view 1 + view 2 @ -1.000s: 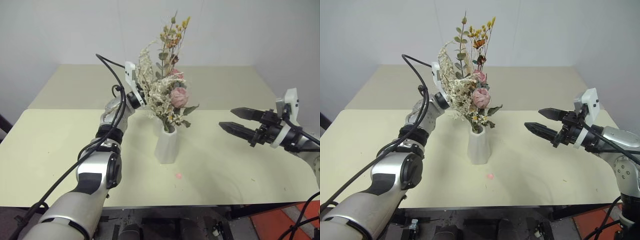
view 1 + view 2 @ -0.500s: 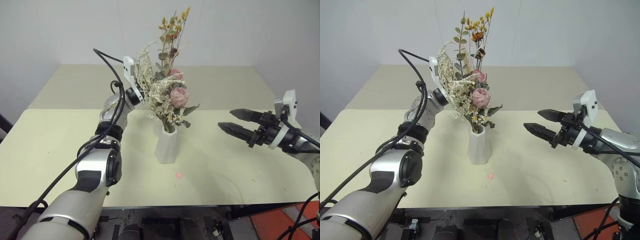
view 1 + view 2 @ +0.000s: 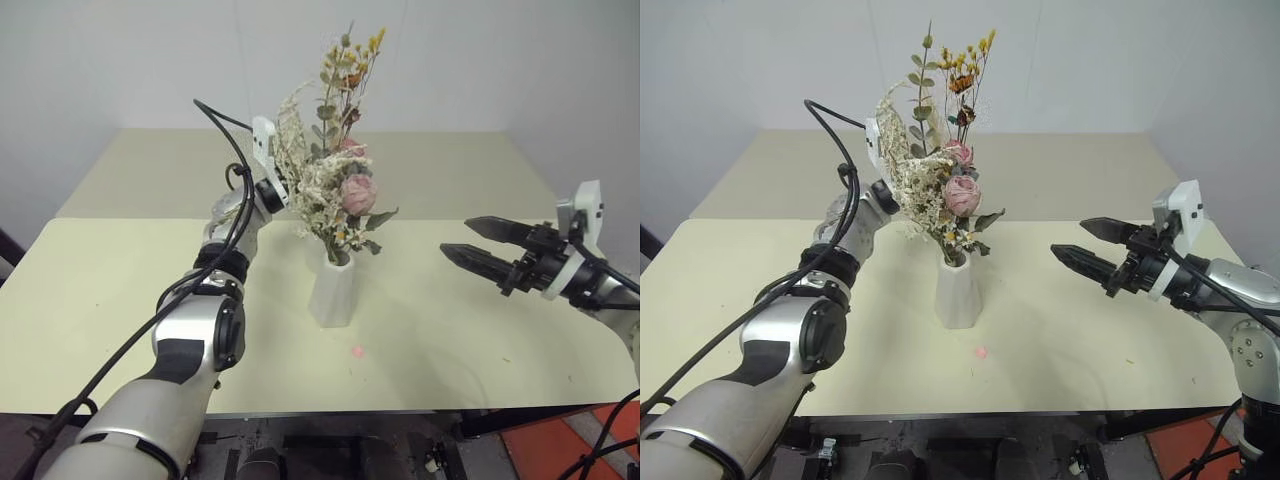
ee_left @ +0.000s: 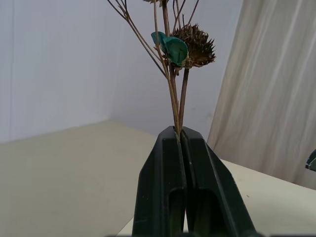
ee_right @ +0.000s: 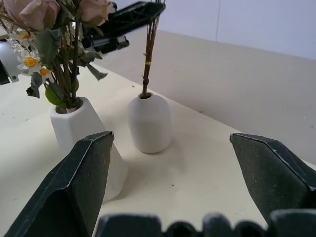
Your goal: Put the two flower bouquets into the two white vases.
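Pinching the thin sprig (image 4: 173, 79) upright, the left gripper (image 4: 180, 140) is clamped on stems whose lower ends enter the short round vase (image 5: 149, 123). Beside it, the tapered vase (image 3: 334, 290) holds the larger bunch (image 3: 340, 195) upright. The right gripper (image 3: 478, 243) hovers wide open, level.

The left arm (image 3: 190, 350) has a silver shell with black joints, and a thin black cable (image 3: 215, 118) runs along it in loops. A small white block (image 3: 263, 140) sits at its wrist. The right arm (image 3: 1240, 290) is silver too, with a white block (image 3: 1180, 205) and black cables. Both grippers have two black, pointed fingers (image 5: 79, 182).
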`<state>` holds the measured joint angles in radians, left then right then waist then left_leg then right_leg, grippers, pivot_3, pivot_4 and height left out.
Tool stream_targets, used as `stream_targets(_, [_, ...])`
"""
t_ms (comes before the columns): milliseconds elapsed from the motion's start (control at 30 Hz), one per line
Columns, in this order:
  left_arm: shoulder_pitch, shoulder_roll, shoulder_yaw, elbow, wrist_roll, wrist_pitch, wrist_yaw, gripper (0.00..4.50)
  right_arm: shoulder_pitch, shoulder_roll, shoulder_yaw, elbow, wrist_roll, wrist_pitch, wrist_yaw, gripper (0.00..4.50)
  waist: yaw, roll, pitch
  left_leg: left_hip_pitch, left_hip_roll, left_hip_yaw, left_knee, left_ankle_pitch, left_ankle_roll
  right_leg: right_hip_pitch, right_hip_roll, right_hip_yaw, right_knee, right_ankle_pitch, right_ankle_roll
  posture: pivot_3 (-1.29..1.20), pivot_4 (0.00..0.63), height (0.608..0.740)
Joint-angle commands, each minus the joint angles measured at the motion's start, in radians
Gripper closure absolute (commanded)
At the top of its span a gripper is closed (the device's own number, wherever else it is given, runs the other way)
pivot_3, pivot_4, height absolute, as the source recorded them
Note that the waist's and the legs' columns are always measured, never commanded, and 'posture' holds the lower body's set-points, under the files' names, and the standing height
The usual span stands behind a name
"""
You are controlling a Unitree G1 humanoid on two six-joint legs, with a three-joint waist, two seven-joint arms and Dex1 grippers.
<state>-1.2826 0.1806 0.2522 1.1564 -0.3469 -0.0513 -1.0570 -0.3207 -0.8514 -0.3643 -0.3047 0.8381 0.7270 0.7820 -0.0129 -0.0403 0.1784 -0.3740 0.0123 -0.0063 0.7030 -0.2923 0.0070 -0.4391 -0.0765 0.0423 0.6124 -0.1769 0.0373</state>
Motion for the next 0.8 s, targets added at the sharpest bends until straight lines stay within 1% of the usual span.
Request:
stream_targets(33, [-0.011,-0.004,0.002,-0.006,0.007,-0.025,0.003,4.43,-0.002,-0.003,-0.036,-0.031,0.016,-0.003,-0.009,0.0,0.0,0.0,0.0,0.0,0.0,0.0,0.0,0.0,0.0,0.0,0.0,0.0,0.0,0.0,0.0,0.0,0.15,0.74])
stream_targets(800, [0.023,-0.022,0.002,-0.028,0.022,-0.023,-0.01,4.43,-0.015,0.005,-0.018,-0.012,0.002,-0.01,-0.01,0.0,0.0,0.0,0.0,0.0,0.0,0.0,0.0,0.0,0.0,0.0,0.0,0.0,0.0,0.0,0.0,0.0,0.15,0.74])
